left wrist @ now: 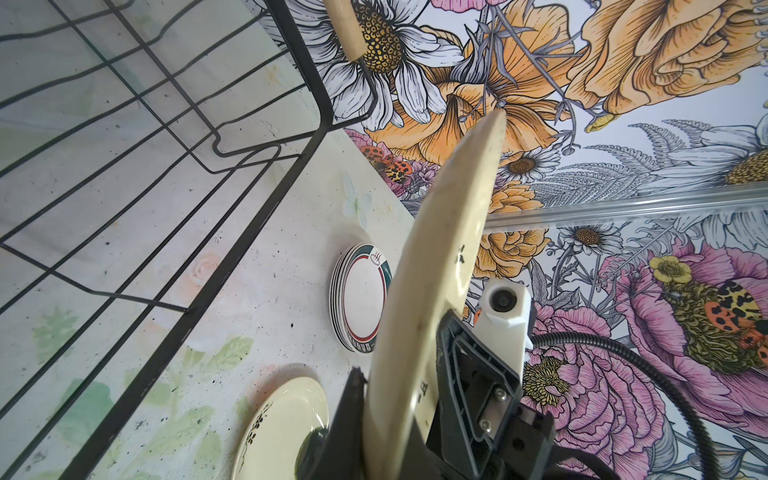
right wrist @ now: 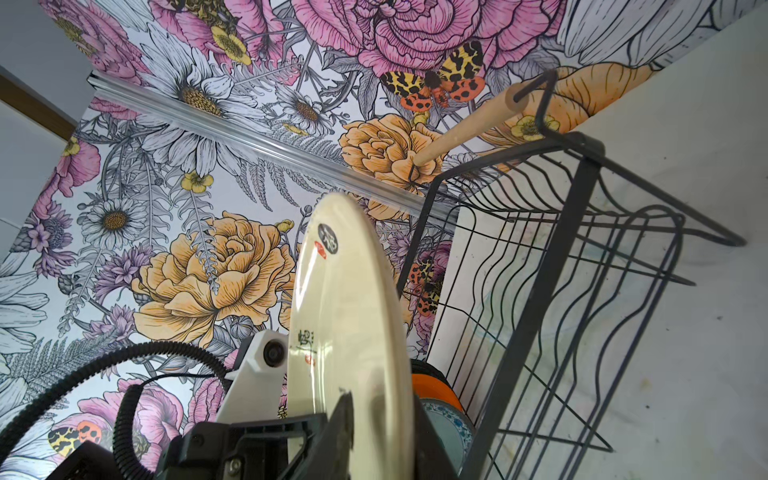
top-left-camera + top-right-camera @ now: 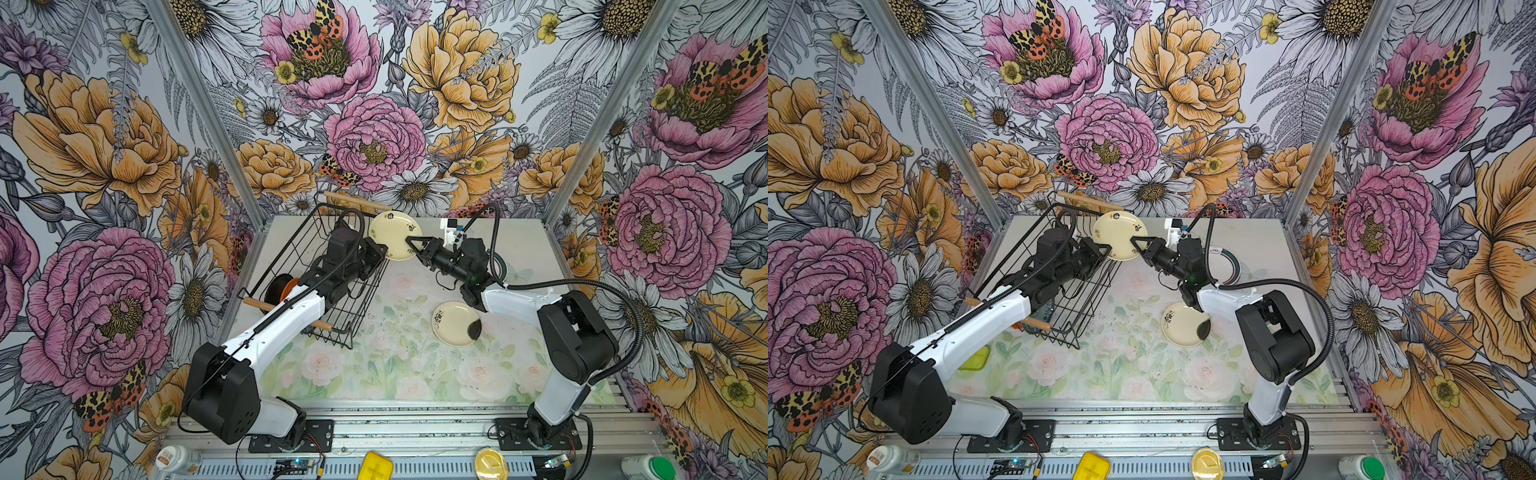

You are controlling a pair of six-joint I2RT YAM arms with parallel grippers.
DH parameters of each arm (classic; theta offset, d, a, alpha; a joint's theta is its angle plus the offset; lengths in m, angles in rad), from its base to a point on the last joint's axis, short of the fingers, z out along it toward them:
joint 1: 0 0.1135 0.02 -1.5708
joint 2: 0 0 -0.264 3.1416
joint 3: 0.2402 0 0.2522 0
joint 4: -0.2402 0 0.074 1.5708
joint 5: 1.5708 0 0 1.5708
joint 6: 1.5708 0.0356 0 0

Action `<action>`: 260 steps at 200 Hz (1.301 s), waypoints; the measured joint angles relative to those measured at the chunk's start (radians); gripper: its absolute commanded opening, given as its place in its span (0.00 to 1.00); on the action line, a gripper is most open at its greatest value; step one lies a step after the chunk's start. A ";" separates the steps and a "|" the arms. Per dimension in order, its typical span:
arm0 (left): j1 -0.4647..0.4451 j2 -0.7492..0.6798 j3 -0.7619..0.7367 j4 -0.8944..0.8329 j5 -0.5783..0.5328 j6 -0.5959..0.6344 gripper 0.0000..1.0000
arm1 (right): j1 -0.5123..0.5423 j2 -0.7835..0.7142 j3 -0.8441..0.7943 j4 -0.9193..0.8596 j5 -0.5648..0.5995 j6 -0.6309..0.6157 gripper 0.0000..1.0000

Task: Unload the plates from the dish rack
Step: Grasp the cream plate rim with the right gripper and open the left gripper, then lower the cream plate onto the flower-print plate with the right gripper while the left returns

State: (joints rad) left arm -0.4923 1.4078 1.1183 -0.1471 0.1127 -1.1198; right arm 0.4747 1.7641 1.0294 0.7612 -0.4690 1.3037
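Black wire comes first on my screen: the rack [image 3: 353,316] stands on the table [image 3: 528,249]. At the rack's near end a black plate [image 3: 274,286] and an orange plate [image 3: 289,286] stand on edge side by side. My right wrist view shows a blue plate [image 2: 446,424] next to the orange one.

My left arm lies across the rack, and the left gripper [image 3: 384,248] is out past its far right corner. The jaws are pressed onto the rim of a cream plate [image 3: 395,230]. My left wrist view shows a finger [image 1: 353,399] on each face of it. This held plate is up in the air just outside the rack's far right corner. It is tilted so that its painted face shows in both top views, and it is edge-on to both wrist cameras.

From the side away from the rack, my right gripper [image 3: 409,240] meets the same plate. Its jaws straddle the opposite rim, and one finger [image 2: 340,415] lies against the glossy face. I cannot tell whether they have clamped it.

To the right of the rack's near corner a second cream dish, the flat plate [image 3: 451,322], lies on the table to the left of my right forearm. Farther right of the rack a stack [image 1: 361,299] of white plates with teal rim bands also rests on the table. In the top views it is mostly hidden behind the right wrist.
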 measured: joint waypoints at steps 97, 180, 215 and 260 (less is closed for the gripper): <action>0.005 0.058 0.017 0.018 0.058 0.008 0.67 | 0.005 0.006 0.003 0.007 -0.024 0.012 0.00; 0.048 -0.043 0.018 -0.083 0.083 0.103 0.99 | -0.115 0.005 0.222 -0.232 -0.100 -0.263 0.00; 0.132 -0.122 0.021 -0.198 0.091 0.151 0.99 | -0.198 -0.031 0.370 -0.470 -0.106 -0.524 0.00; 0.296 -0.184 0.012 -0.346 0.105 0.238 0.99 | -0.282 -0.204 0.414 -0.775 0.013 -0.821 0.00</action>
State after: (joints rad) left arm -0.1963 1.2240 1.1305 -0.4931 0.2180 -0.8818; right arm 0.1925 1.5600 1.4429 -0.0139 -0.4561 0.4828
